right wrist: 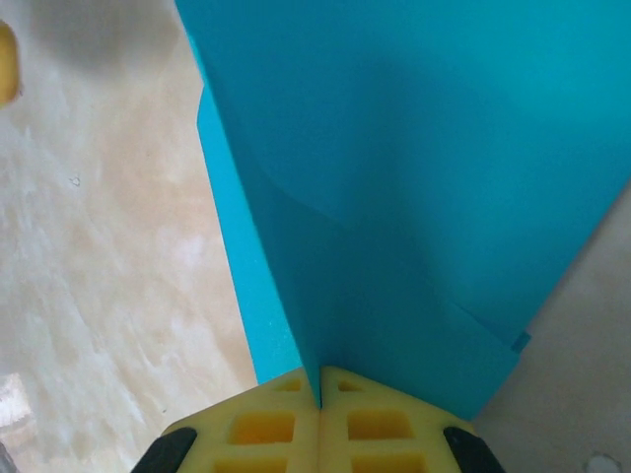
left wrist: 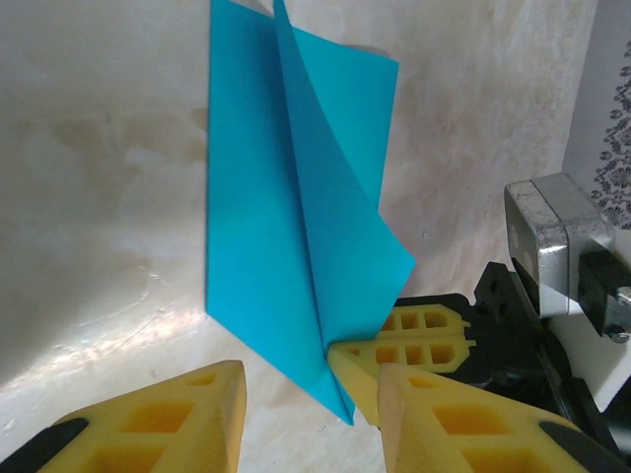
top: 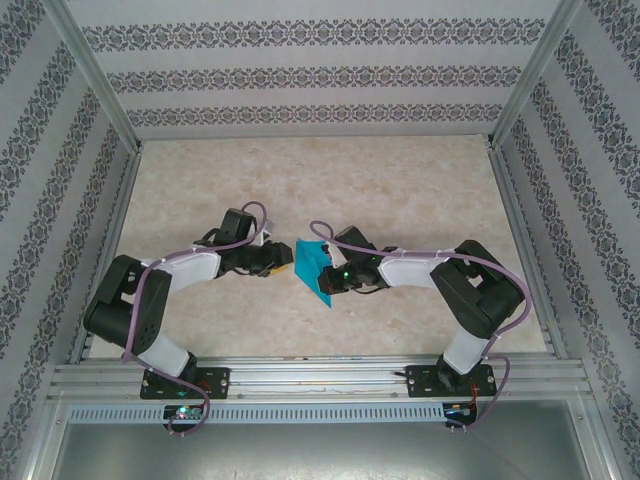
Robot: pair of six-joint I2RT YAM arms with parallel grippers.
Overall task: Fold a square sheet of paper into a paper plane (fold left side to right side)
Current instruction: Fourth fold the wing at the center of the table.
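right tool [right wrist: 320, 382] clamps the folded teal paper [right wrist: 414, 197], while left tool [left wrist: 311, 394] hangs part open, seemingly touching nothing.

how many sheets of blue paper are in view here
1. The sheet of paper stands partly folded, its lower end pinched by the shut fingers of the right gripper. The left gripper is open just beside it. Its overlapping layers look like one sheet.

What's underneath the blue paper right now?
The right hand pinches the lower edge of the paper, and beneath it is the marbled table. Bare tabletop shows around the sheet; whatever lies directly behind it is covered.
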